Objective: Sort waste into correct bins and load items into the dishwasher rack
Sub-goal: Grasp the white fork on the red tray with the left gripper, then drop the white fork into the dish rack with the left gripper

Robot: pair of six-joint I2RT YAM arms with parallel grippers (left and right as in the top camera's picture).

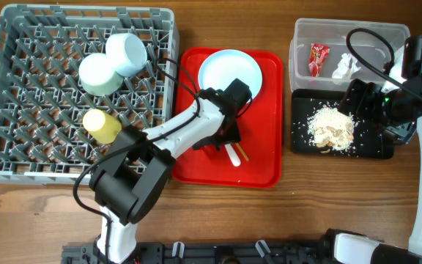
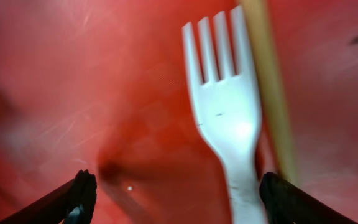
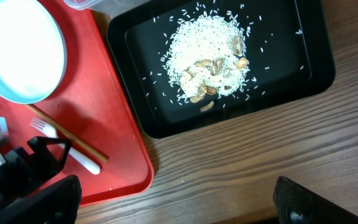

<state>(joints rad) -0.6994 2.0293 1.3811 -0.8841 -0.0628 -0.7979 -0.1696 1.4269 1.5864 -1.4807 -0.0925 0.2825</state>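
Observation:
My left gripper (image 1: 223,141) is open, low over the red tray (image 1: 266,165). The white fork (image 2: 229,118) lies flat with its handle between the fingers (image 2: 179,198), close to the right finger, beside the wooden chopsticks (image 2: 267,81). The fork (image 1: 234,155) and chopsticks (image 1: 242,154) lie below the white plate (image 1: 229,72). The rack (image 1: 20,147) holds the green bowl (image 1: 99,74), blue-white bowl (image 1: 127,53) and yellow cup (image 1: 102,125). The clear tub (image 1: 357,33) holds the wrapper (image 1: 318,58) and tissue (image 1: 345,67). The food scraps (image 3: 209,59) lie in the black tray (image 3: 316,62). My right gripper (image 3: 179,202) is open and empty, raised near that tray.
Bare wooden table (image 3: 247,162) shows in front of the black tray and the red tray (image 3: 114,130). The right arm's cable (image 1: 376,51) loops over the clear tub. The left arm (image 1: 174,132) stretches across the rack's right edge.

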